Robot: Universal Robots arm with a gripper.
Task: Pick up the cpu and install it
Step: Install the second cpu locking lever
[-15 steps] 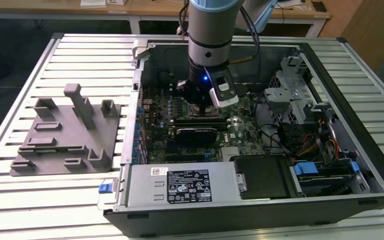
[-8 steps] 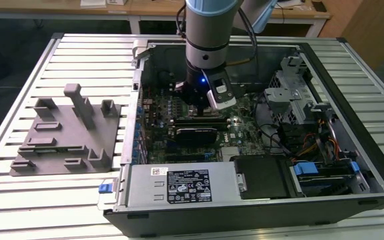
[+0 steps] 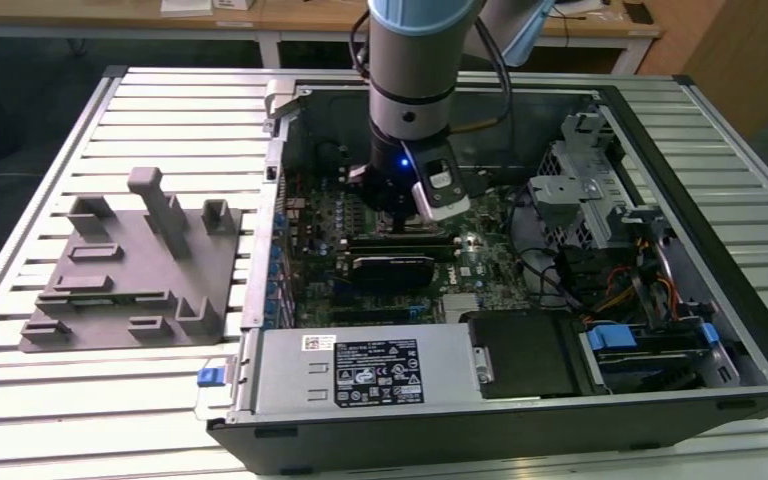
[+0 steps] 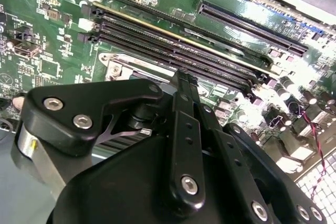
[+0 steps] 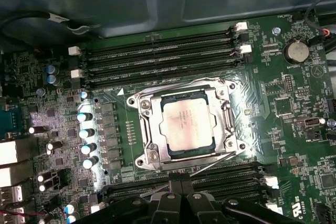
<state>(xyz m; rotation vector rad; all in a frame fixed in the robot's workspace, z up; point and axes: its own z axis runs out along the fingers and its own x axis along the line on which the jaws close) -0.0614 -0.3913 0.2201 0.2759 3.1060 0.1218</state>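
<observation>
So the cpu point(image 5: 188, 125) is already seated inside the socket frame point(image 5: 185, 127) on the motherboard point(image 5: 294, 129), between 2 banks of memory slots. The gripper point(image 5: 178, 199) is hung just above it, fingers pressed together, nothing held, presumably so the chip stays undisturbed.

The tabletop point(image 3: 117, 420) is made of pale metal slats that run across it. Two things lie directly on it. On the exterior view's left stands a grey plastic block point(image 3: 124, 270) with upright posts. Just beside it, on the exterior view's right, lies an open computer case point(image 3: 357, 375), on its side, reaching almost to the near edge.
</observation>
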